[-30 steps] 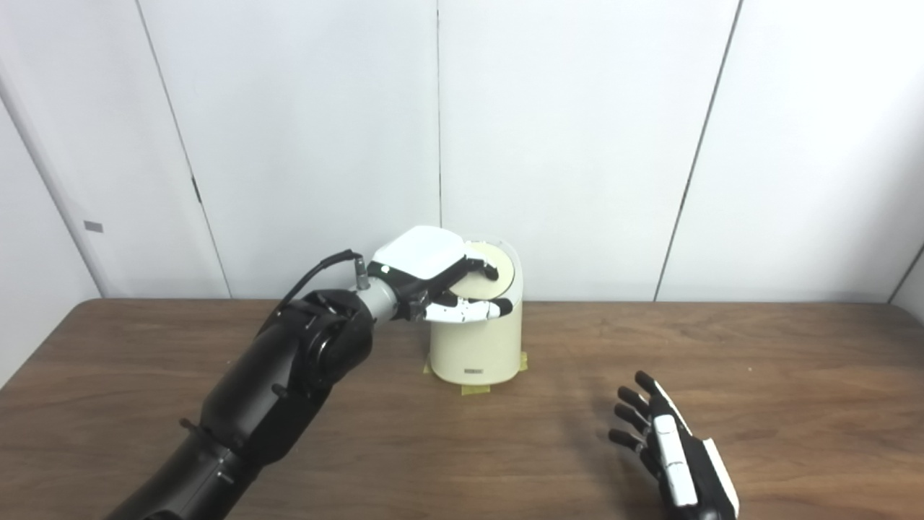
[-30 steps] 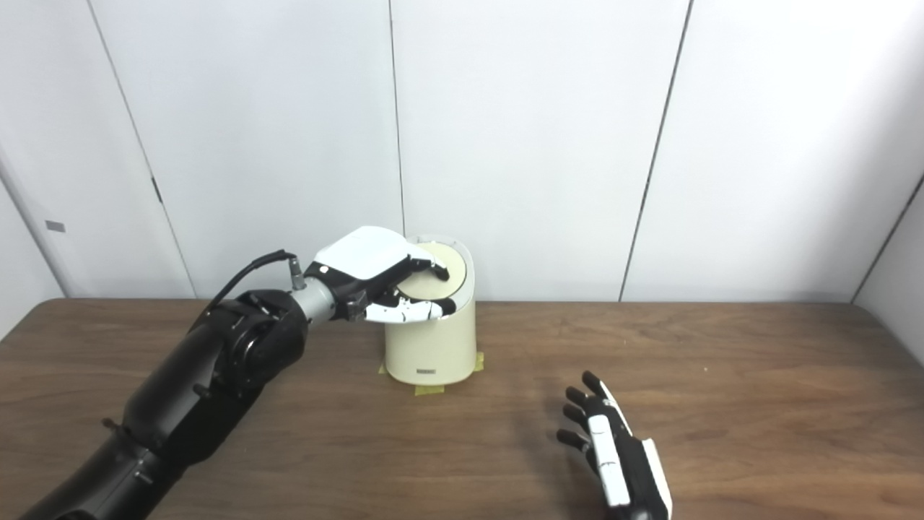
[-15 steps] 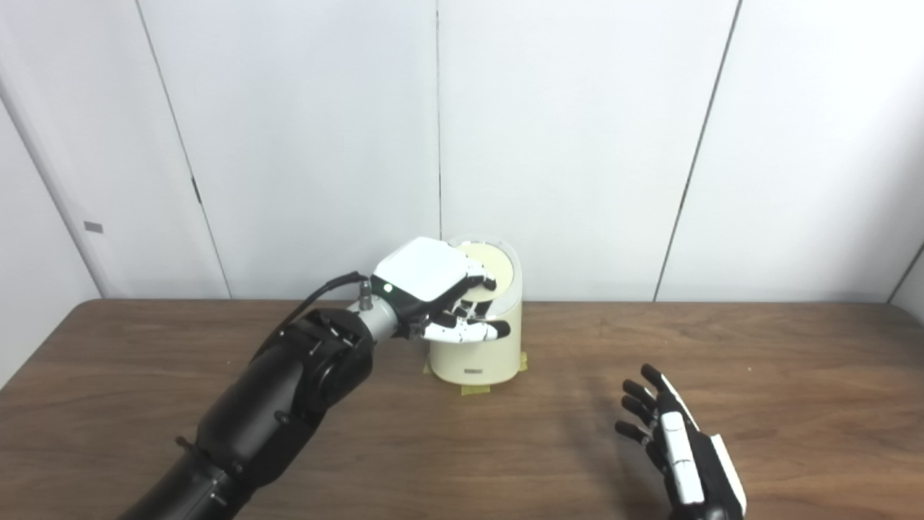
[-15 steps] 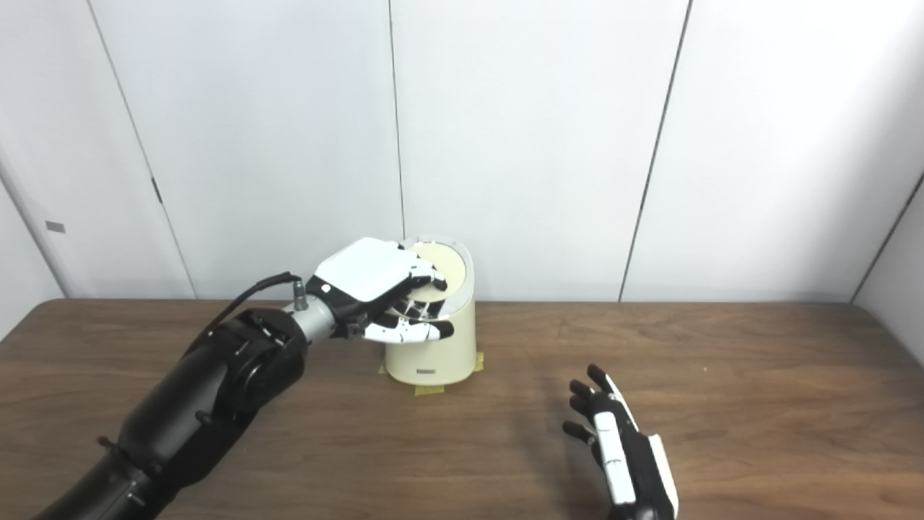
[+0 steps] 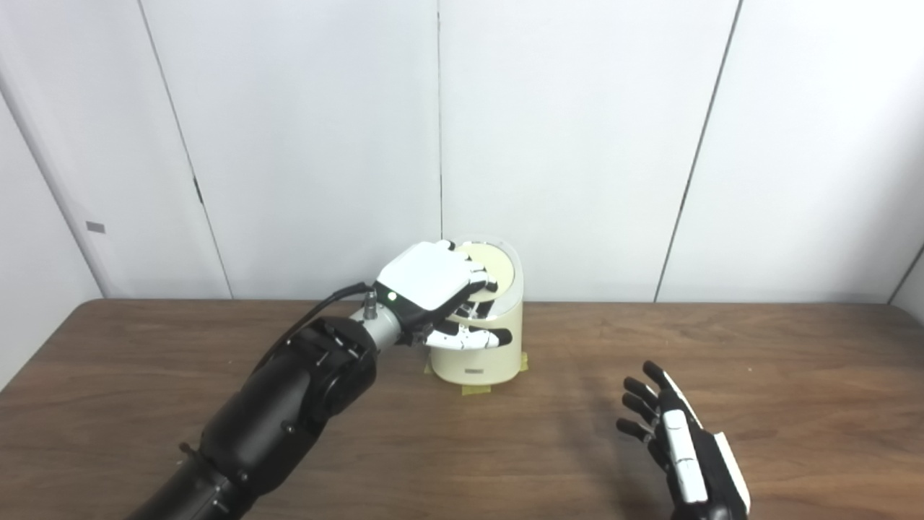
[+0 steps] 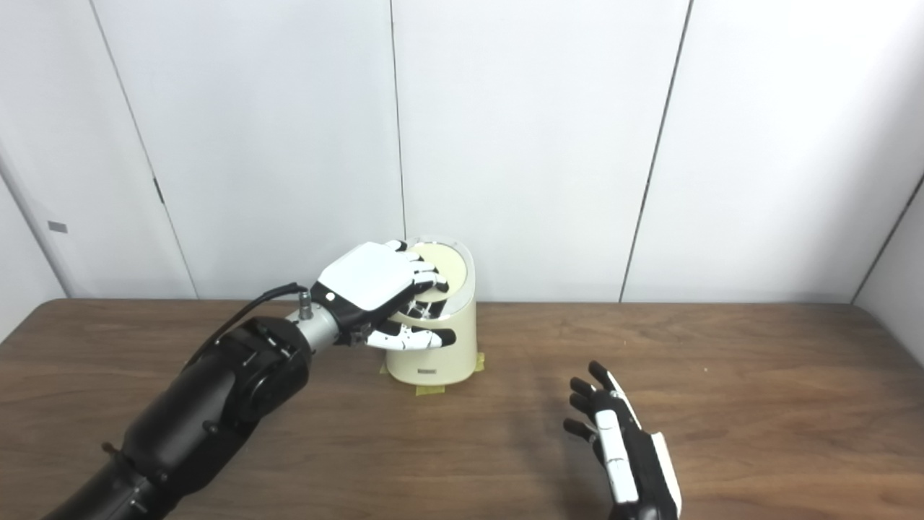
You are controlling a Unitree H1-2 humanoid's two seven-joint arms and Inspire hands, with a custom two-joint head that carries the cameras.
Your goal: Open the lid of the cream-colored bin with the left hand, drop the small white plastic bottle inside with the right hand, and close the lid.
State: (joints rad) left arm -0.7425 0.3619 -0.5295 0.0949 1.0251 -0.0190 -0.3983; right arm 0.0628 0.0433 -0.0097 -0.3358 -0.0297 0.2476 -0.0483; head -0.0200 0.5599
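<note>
Your left hand (image 5: 433, 285) presses curled fingers (image 5: 482, 280) on the bin's (image 5: 476, 354) lid (image 5: 498, 263); seat it evenly. Right hand (image 5: 682, 455) hovers spread, empty.

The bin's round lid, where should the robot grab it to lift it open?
Probably at the lid's front edge, coming from above and the left, as the left hand does now. The lid is a flat disc sloping toward the front of the cream-colored bin, so only its rim offers a hold. Its hinge can't be seen.
</note>
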